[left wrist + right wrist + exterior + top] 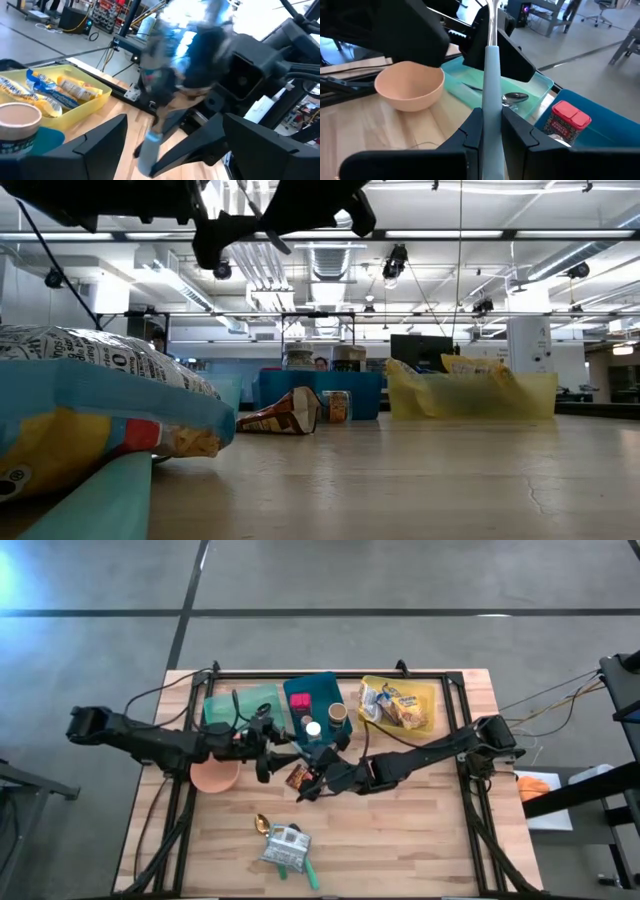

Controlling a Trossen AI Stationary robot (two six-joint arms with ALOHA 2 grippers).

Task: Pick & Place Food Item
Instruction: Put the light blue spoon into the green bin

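My right gripper [491, 112] is shut on a utensil with a pale blue handle [491, 75] and a thin metal shaft [492, 20], held above the table's middle [308, 770]. My left gripper [175, 120] is open and faces it from the table's left [270, 754]. Its dark fingers [512, 55] stand on either side of the utensil's metal end. I cannot tell whether they touch it. A brown snack packet [297, 777] lies on the table under the grippers. A peach bowl [215, 776] stands to their left. My right gripper pinches the utensil's pale blue handle [491, 100] between its two fingers. The fingers come nearly level from the table's right, slanting toward the far left. The utensil runs on forward out of the fingers, its metal shaft toward my left gripper, lifted clear of the table.
At the far edge stand a green tray [240, 700] holding a spoon [512, 97], a blue tray [315, 690] with a red can [568, 120] and a paper cup [338, 713], and a yellow tray [425, 690] of snack packets. A gold spoon [262, 823] and a bag [285, 845] lie near the front.
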